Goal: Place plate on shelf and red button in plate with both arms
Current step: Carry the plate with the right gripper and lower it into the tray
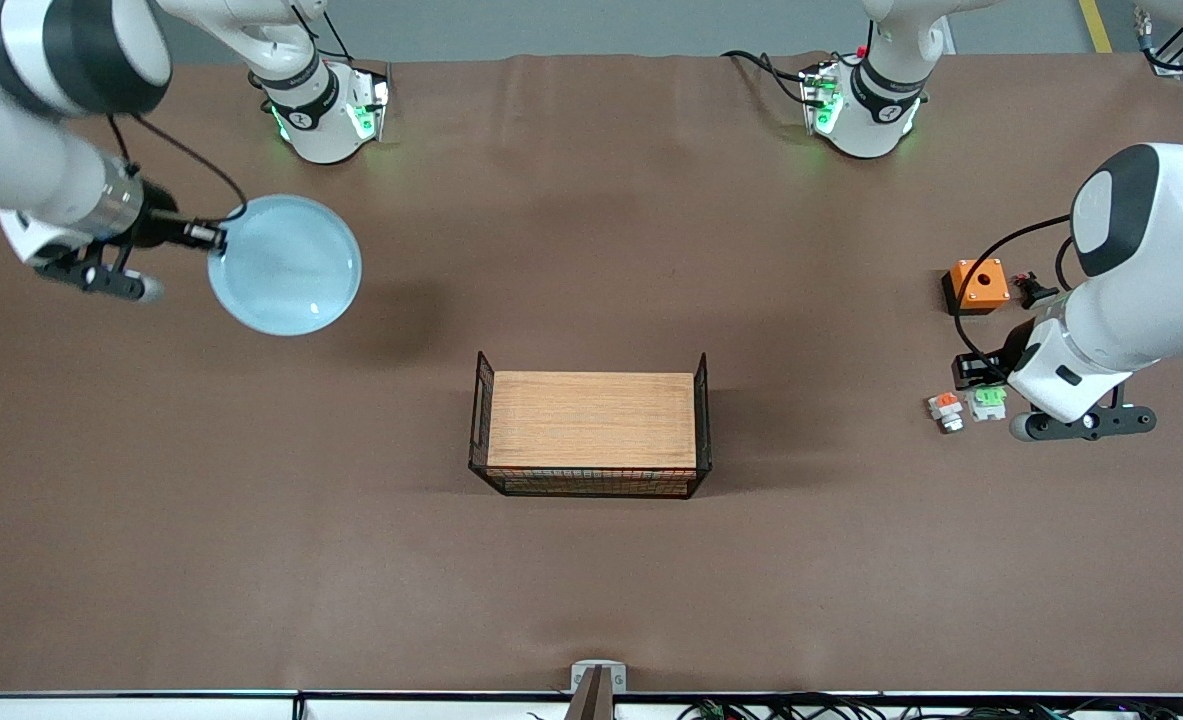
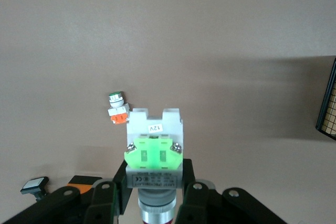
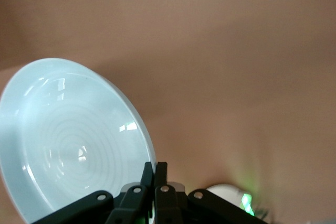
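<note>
The pale blue-white plate (image 1: 286, 265) hangs over the table toward the right arm's end. My right gripper (image 1: 213, 238) is shut on its rim. The right wrist view shows the plate (image 3: 68, 140) tilted on edge, with the right gripper (image 3: 156, 167) pinching the rim. My left gripper (image 1: 986, 388) is high over the table at the left arm's end, shut on the red button (image 1: 988, 401). In the left wrist view the button (image 2: 154, 153) sits between the fingers (image 2: 107, 192) with its green block up and its red cap toward the wrist. The left gripper (image 2: 155, 174) clamps its grey body.
A black wire basket with a wooden floor (image 1: 591, 420) stands mid-table. A similar unit with an orange block (image 1: 945, 408) lies on the table well below the button and shows in the left wrist view (image 2: 119, 109). An orange box (image 1: 978, 283) and a small black piece (image 1: 1029, 290) lie farther from the front camera.
</note>
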You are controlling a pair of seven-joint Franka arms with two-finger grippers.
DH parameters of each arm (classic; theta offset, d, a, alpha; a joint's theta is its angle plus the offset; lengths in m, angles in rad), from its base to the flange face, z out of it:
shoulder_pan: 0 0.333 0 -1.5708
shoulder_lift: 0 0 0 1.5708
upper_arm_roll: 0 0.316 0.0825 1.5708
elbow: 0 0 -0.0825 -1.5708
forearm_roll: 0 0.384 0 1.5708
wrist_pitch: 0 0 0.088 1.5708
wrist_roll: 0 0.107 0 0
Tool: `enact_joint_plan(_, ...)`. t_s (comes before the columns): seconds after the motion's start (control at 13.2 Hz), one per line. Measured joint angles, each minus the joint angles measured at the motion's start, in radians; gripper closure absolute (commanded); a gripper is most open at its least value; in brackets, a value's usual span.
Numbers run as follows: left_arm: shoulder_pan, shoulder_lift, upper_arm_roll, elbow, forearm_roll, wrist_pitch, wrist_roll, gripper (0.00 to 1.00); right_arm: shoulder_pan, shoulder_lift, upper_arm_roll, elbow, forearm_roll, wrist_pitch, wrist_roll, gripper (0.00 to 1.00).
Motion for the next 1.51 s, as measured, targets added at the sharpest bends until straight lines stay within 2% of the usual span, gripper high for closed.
enact_joint_plan(0.15, 0.0, 0.0, -0.004, 0.0, 0.0, -0.001, -0.001, 1.0, 0.13, -0.063, 0.004, 0.005, 0.008, -0.056, 0.243, 0.99)
enact_joint_plan(0.3, 0.0, 0.0, -0.012, 0.0, 0.0, -0.001, -0.008, 1.0, 0.249, -0.086, 0.007, 0.028, 0.055, -0.086, 0.467, 0.99)
enact_joint_plan(0.53, -0.001, 0.0, -0.02, 0.0, 0.0, -0.003, -0.017, 1.0, 0.388, -0.08, 0.007, 0.07, 0.098, -0.069, 0.75, 0.99)
enact_joint_plan(0.68, -0.001, 0.0, -0.022, -0.001, 0.0, -0.003, -0.022, 1.0, 0.492, -0.045, 0.007, 0.095, 0.1, 0.006, 0.99, 0.99)
enact_joint_plan(1.06, -0.001, 0.001, -0.029, -0.001, 0.0, -0.004, -0.026, 1.0, 0.69, 0.158, 0.007, 0.199, 0.099, 0.269, 1.581, 1.0)
enact_joint_plan(1.29, -0.001, 0.003, -0.029, -0.002, 0.0, -0.004, -0.026, 1.0, 0.726, 0.32, 0.005, 0.319, 0.083, 0.3, 1.715, 1.0)
enact_joint_plan(1.51, -0.002, 0.005, -0.029, -0.002, 0.0, -0.004, -0.026, 1.0, 0.747, 0.45, 0.003, 0.421, 0.026, 0.304, 1.779, 1.0)
